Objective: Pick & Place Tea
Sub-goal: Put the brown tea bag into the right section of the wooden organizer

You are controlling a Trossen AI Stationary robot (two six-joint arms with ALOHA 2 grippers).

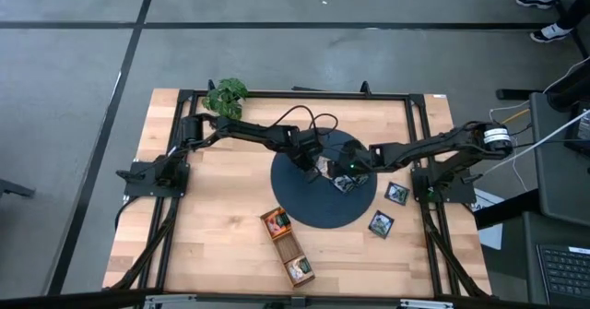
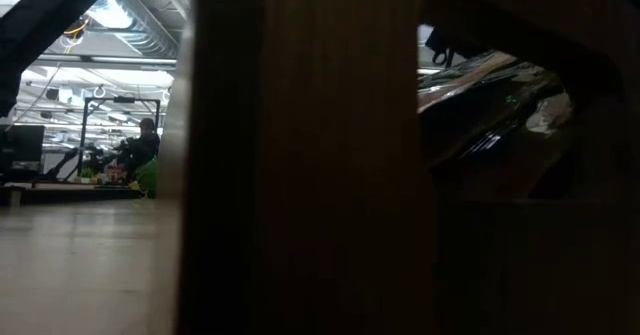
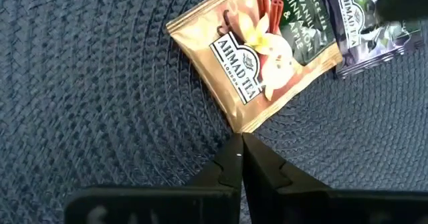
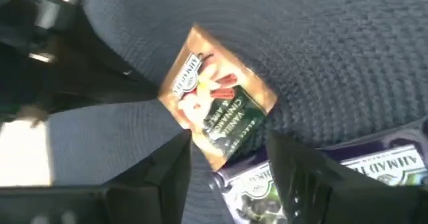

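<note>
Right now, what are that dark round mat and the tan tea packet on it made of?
The round mat looks like woven cord or fibre, matte blue-grey: ribbed concentric braids show. The tan sachet seems printed foil or coated paper, slightly glossy, with crimped, sealed edges; which one I can't tell.

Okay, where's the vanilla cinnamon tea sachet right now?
In the high view, the vanilla cinnamon sachet lies on the round dark mat, mid-table, beside a purple sachet, between both grippers.
</note>
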